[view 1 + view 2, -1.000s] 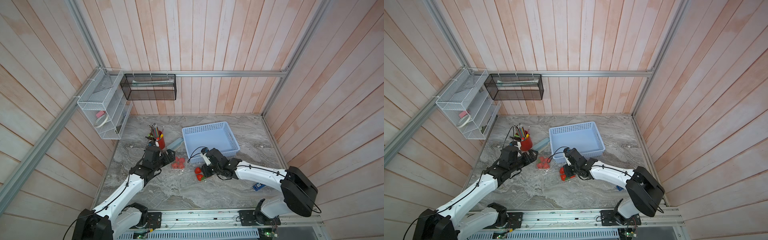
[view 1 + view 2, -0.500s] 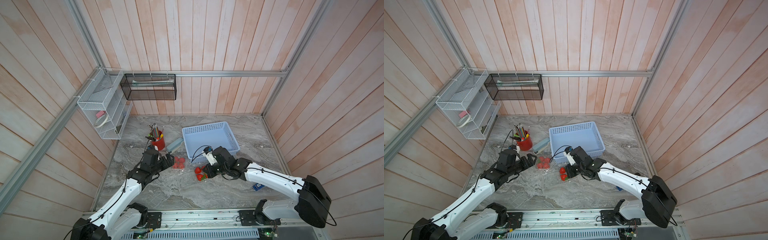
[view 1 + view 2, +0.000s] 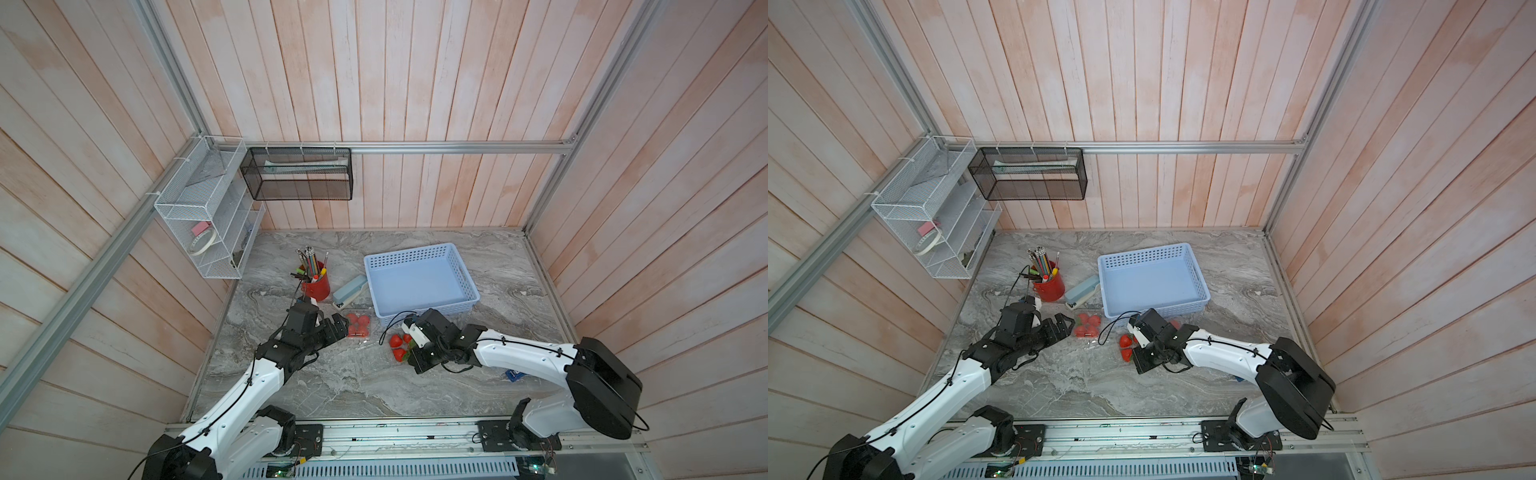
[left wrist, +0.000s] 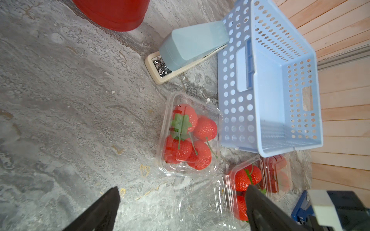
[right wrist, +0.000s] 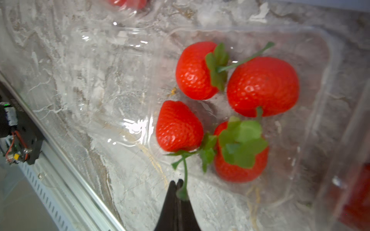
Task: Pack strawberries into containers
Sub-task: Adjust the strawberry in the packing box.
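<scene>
An open clear container (image 5: pixel 320 60) holds several strawberries (image 5: pixel 262 86), and its lid (image 5: pixel 112 80) lies flat beside it. My right gripper (image 5: pixel 177 183) is shut just outside its rim; one berry's green stem (image 5: pixel 185 172) rests against a fingertip, not between the jaws. In both top views the right gripper (image 3: pixel 409 355) (image 3: pixel 1136 356) sits beside those strawberries (image 3: pixel 397 340) (image 3: pixel 1125 340). My left gripper (image 4: pixel 183 200) (image 3: pixel 338 326) is open over the bare table, next to a closed container (image 4: pixel 190 138) (image 3: pixel 358 325) full of berries. Another closed container (image 4: pixel 278 176) lies against the basket.
A light-blue perforated basket (image 3: pixel 419 278) stands behind the containers, with a pale blue stapler (image 3: pixel 349 291) and a red pencil cup (image 3: pixel 316 284) to its left. A small blue object (image 3: pixel 513 375) lies under the right arm. Wire racks (image 3: pixel 208 216) hang on the left wall.
My right gripper has closed fully and drawn slightly toward the table's front. The left gripper stays open and has edged a little toward the front too.
</scene>
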`<action>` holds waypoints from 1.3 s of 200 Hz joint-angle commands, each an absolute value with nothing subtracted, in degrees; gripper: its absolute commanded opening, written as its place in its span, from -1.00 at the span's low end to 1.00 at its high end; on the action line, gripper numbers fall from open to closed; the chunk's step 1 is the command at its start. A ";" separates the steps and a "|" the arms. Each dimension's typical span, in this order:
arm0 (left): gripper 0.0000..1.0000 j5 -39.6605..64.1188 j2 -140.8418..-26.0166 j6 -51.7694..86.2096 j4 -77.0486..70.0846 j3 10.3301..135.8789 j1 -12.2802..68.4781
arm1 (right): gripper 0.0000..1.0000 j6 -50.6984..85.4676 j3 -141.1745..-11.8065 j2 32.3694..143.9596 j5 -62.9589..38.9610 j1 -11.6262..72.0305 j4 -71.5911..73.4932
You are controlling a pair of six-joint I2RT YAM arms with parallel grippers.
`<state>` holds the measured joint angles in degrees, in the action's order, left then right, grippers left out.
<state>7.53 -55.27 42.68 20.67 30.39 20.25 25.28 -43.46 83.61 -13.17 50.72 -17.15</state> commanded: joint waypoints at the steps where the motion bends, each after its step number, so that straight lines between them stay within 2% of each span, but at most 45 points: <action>1: 0.99 8.35 -55.18 42.19 22.16 29.06 20.09 | -0.97 24.50 -45.85 84.79 -11.43 48.60 -15.65; 130: 0.99 10.46 -56.16 42.91 22.33 26.20 20.10 | -0.97 21.51 -52.74 92.49 -14.85 45.09 -12.69; 203: 0.98 11.60 -56.10 43.39 20.87 25.43 20.04 | -0.99 22.27 -47.23 83.15 -17.02 46.70 -16.35; 260: 0.98 11.78 -56.31 44.26 19.73 24.97 20.09 | -1.00 24.61 -43.96 83.03 -17.05 50.55 -16.65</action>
<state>10.76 -56.40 43.59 21.39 25.71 20.25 23.22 -45.01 82.83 -16.69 50.17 -15.27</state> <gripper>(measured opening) 0.991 0.043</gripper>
